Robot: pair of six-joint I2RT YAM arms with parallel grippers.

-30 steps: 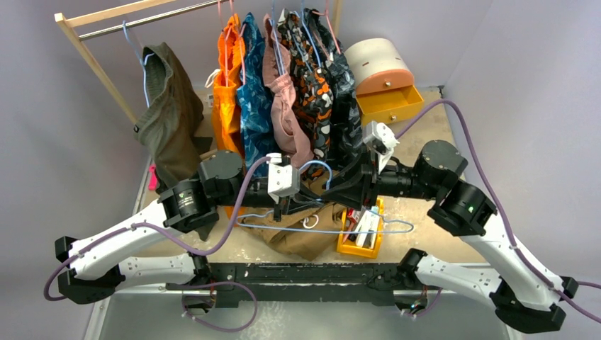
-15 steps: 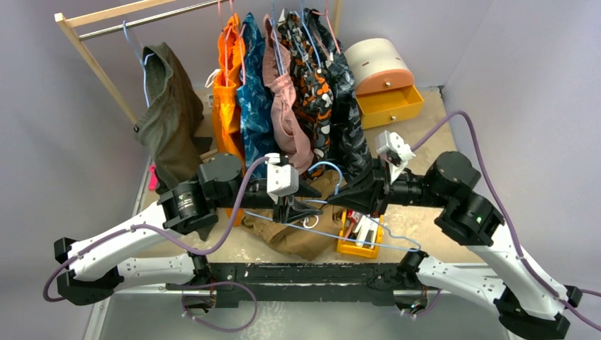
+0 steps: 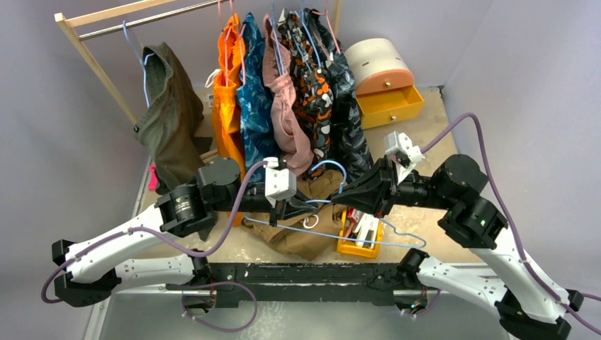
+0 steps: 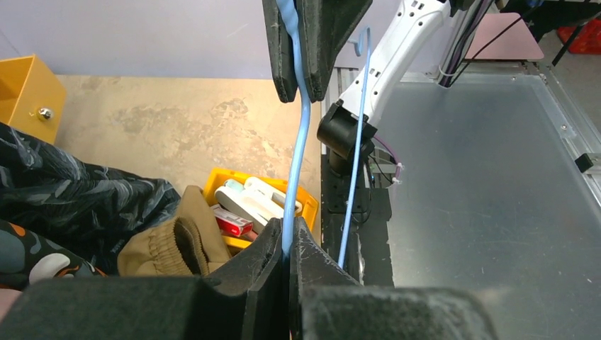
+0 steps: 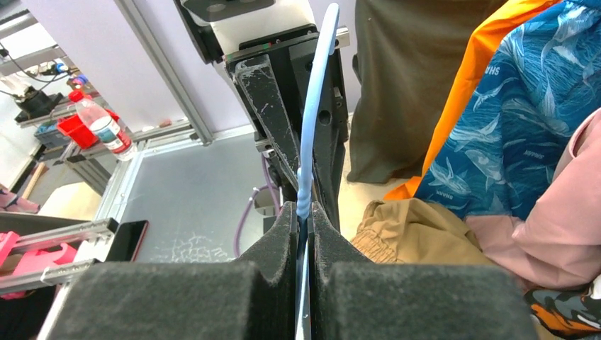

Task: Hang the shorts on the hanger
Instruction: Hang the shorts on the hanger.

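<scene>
Within the last second the right gripper [image 3: 346, 200] closed on the thin light-blue wire hanger [image 3: 333, 234], and the left gripper [image 3: 286, 210] re-clamped it. Both pinched it near its hook, above the crumpled tan-brown cloth shorts [image 3: 294, 242], which lay on the table [image 3: 425, 124], probably not yet hung.

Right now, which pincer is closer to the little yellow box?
Right. The right pincer hangs just above the yellow box's far edge; the left pincer is farther left, over the tan shorts.
</scene>
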